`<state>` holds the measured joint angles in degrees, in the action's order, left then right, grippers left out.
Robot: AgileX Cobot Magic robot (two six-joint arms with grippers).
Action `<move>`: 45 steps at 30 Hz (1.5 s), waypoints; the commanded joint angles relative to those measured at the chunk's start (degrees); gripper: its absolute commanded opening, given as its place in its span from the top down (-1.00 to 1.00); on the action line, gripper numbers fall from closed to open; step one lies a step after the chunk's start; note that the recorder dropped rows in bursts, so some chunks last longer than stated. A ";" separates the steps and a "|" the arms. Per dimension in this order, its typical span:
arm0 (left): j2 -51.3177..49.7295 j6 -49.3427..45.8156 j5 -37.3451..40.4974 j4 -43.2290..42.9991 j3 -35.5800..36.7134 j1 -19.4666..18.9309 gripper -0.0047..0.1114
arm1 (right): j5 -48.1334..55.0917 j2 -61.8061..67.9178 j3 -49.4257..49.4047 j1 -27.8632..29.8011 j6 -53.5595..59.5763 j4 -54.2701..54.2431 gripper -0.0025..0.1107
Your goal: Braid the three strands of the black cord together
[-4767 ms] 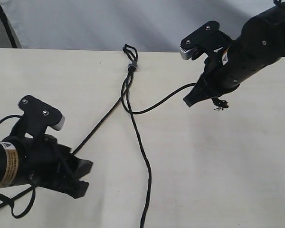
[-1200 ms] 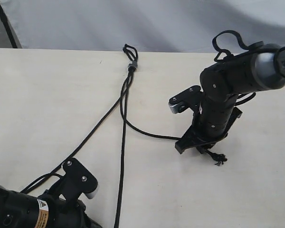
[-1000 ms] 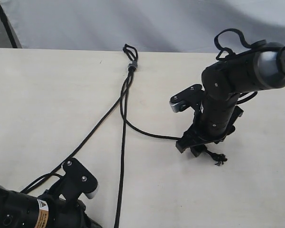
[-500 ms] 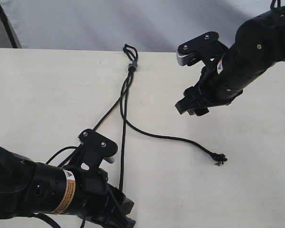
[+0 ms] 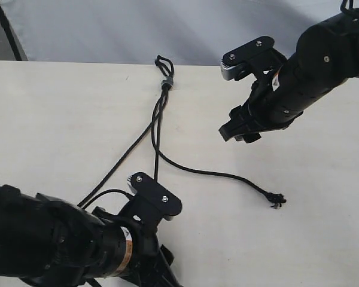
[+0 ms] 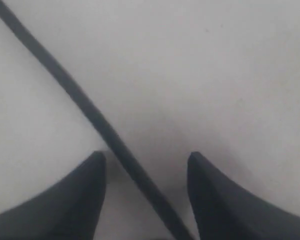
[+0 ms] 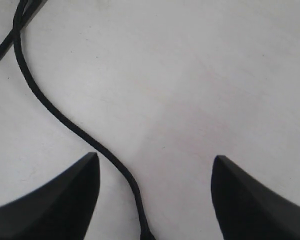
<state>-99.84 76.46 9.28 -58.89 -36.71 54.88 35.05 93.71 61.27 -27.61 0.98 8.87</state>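
Robot laboratory test bench.
A left robot arm [image 5: 48,245] and a right robot arm [image 5: 323,54] are reaching over a pale table [image 5: 60,107]; a plain grey sheet [image 5: 107,30] is hanging behind it as a backdrop; the setting is looking staged, not lived-in.

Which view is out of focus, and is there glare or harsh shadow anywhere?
Left wrist view: soft all over, a strand and the fingertips fuzzy-edged. Right wrist view: sharper, the curved strand crisp. Exterior view: even light, no glare, faint shadows on the table.

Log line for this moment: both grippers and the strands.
left gripper: open, strand between jaws | right gripper: open, over table | knotted strand: loose on table
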 commanded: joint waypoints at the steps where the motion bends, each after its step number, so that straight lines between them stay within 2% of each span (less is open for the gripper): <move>1: -3.43 -0.02 1.88 1.14 -1.18 2.31 0.17 | -0.47 -0.03 -0.02 0.01 0.65 0.06 -0.13; 2: -3.69 -0.02 2.46 1.14 -1.18 2.31 0.27 | -0.47 -0.03 -0.02 0.01 0.65 0.06 -0.13; 3: -3.80 -0.02 4.53 2.33 -1.18 2.31 0.51 | -0.47 -0.03 -0.02 0.01 0.75 0.06 -0.13; 4: -3.80 -0.25 5.58 3.14 -1.08 2.31 0.65 | -0.47 -0.03 -0.02 0.01 0.75 0.06 -0.13; 5: -3.80 -1.62 8.16 4.05 -1.08 2.31 0.92 | -0.47 -0.03 -0.02 0.01 0.75 0.06 -0.13; 10: -2.37 -6.41 16.93 4.36 -1.08 2.31 0.92 | -0.47 -0.03 -0.02 0.01 0.75 0.06 -0.13; 13: 0.80 -9.09 29.71 3.56 -1.08 2.31 0.92 | -0.47 -0.03 -0.02 0.01 0.75 0.06 -0.13; 16: 4.47 -9.23 43.71 -1.11 -1.08 2.31 0.92 | -0.82 -0.03 -0.40 0.01 0.73 0.06 -0.13; 19: 6.80 -9.23 48.81 -6.44 -1.08 2.31 0.92 | -2.62 -0.03 -1.77 0.01 0.73 0.06 -0.13; 23: 7.26 -9.23 43.66 -6.58 -0.87 -0.72 0.92 | -3.50 -0.03 -2.92 0.01 0.88 0.06 -0.13; 25: 7.01 -8.68 41.60 -6.75 -0.02 -3.57 0.92 | -3.25 -0.03 -3.07 0.01 0.90 0.06 -0.13; 28: 7.01 -6.97 37.34 -6.64 1.92 -9.98 0.92 | -3.35 -0.03 -3.11 0.01 0.90 0.06 -0.13; 32: 7.01 -7.10 24.67 -6.03 5.31 -17.71 0.92 | -3.74 -0.03 -3.11 0.01 0.90 0.06 -0.13; 35: 7.01 -9.49 13.19 -4.81 7.13 -21.61 0.92 | -3.74 -0.03 -3.11 0.01 0.90 0.06 -0.13; 37: 7.01 -9.69 9.86 -4.67 8.02 -22.99 0.92 | -3.74 -0.03 -3.11 0.01 0.90 0.06 -0.13; 42: 6.96 -9.69 8.28 -4.50 9.23 -23.18 0.92 | -3.74 -0.03 -3.11 0.01 0.90 0.06 -0.13; 45: 6.86 -11.69 3.96 -1.62 9.82 -23.18 0.92 | -3.74 -0.03 -3.11 0.01 0.90 0.06 -0.13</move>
<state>-92.89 66.33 16.99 -63.14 -27.74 31.81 31.75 93.71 58.51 -27.61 1.41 8.87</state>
